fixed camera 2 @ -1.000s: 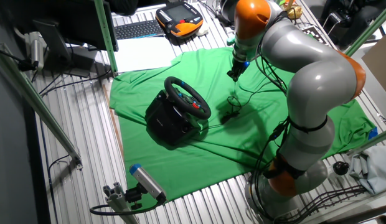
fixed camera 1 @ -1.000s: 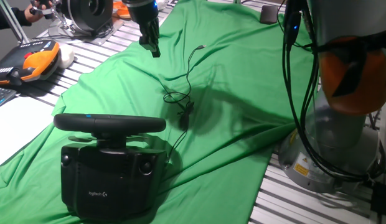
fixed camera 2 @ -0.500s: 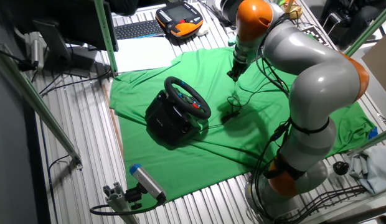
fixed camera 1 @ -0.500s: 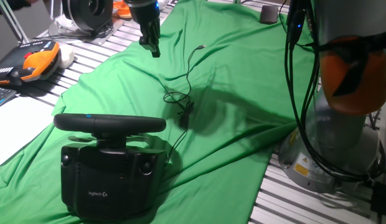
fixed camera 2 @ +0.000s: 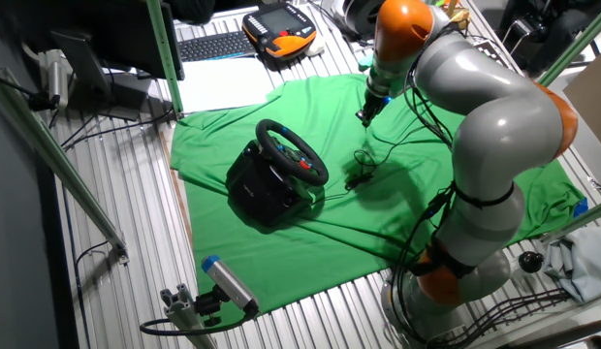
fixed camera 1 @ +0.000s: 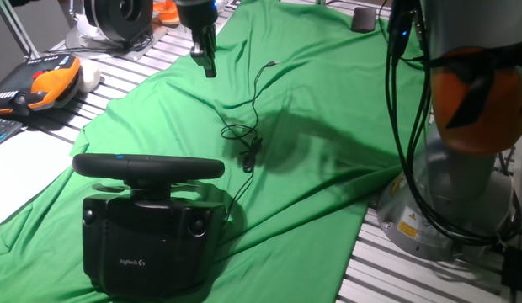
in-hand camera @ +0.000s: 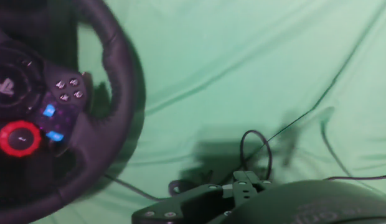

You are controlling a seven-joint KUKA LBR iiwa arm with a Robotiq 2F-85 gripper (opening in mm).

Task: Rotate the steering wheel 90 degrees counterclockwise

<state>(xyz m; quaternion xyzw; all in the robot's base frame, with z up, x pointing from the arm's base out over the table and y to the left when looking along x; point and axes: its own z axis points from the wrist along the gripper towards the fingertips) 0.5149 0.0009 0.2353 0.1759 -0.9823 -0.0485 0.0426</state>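
Observation:
The steering wheel (fixed camera 1: 148,167) has a black rim with a small blue mark on top and sits on a boxy black base (fixed camera 1: 150,244) with a white logo, at the near left of the green cloth. It also shows in the other fixed view (fixed camera 2: 292,151) and at the left of the hand view (in-hand camera: 118,74), with coloured hub buttons. My gripper (fixed camera 1: 205,62) hangs above the cloth well beyond the wheel, apart from it, and also shows in the other fixed view (fixed camera 2: 363,117). Its fingers look closed together and hold nothing.
A thin black cable (fixed camera 1: 253,126) with a small plug lies looped on the green cloth (fixed camera 1: 328,101) between the gripper and the wheel. An orange teach pendant (fixed camera 1: 46,84) and a round black-and-silver disc device (fixed camera 1: 118,17) sit at the far left. The robot's base (fixed camera 1: 455,202) stands at the right.
The arm has shifted slightly, but the gripper is still in about the same place. The wheel and the cable have not moved.

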